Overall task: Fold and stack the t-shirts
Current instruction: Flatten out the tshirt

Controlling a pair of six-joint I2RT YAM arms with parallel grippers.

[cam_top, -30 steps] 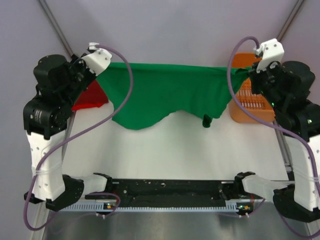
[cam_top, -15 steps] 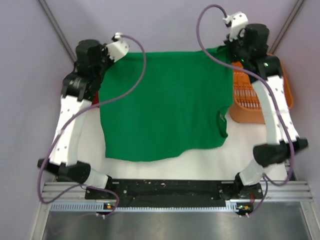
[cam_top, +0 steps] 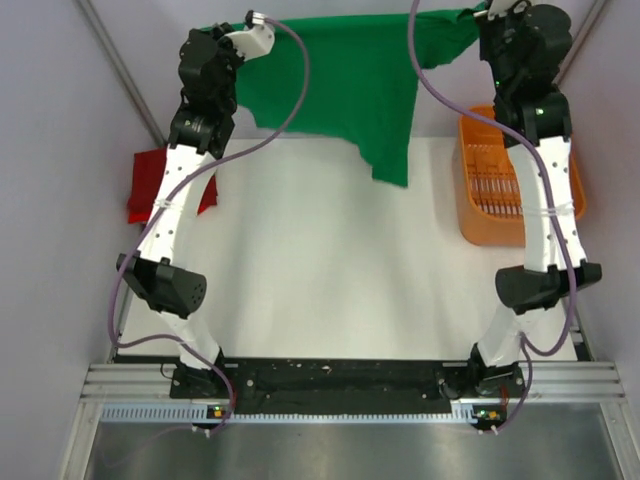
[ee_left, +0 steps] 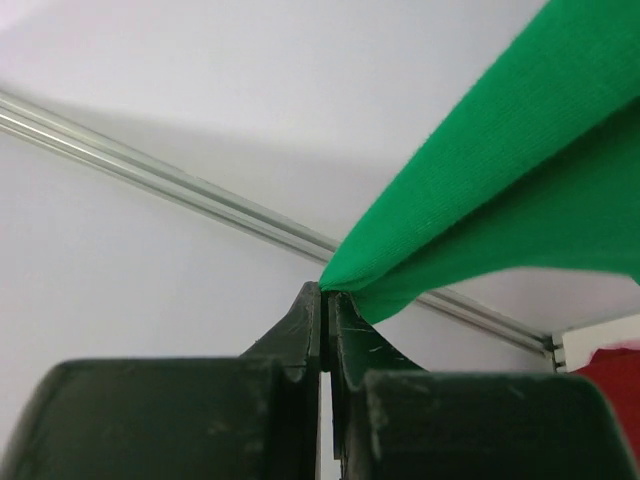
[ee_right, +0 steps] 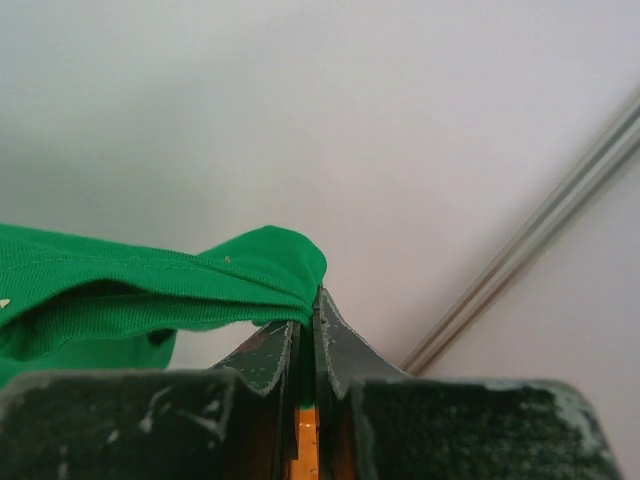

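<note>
The bright green t-shirt (cam_top: 355,85) hangs in the air at the far end of the table, stretched between both grippers, its lower edge dangling over the table's far part. My left gripper (cam_top: 240,28) is shut on its left corner; the left wrist view shows the green cloth (ee_left: 480,200) pinched at the shut tips (ee_left: 326,290). My right gripper (cam_top: 480,15) is shut on the right corner; the right wrist view shows the cloth (ee_right: 150,290) clamped at the tips (ee_right: 316,300). The dark red t-shirt (cam_top: 152,182) lies folded at the table's left edge.
An orange plastic basket (cam_top: 510,180) stands at the right side of the white table (cam_top: 320,280). Both arms reach far and high toward the back wall. Metal frame rods run along the back corners.
Both arms have stretched up and toward the back, swinging the already lifted green t-shirt with them; it had been spread lower and nearer. The dark red t-shirt now shows more fully.
</note>
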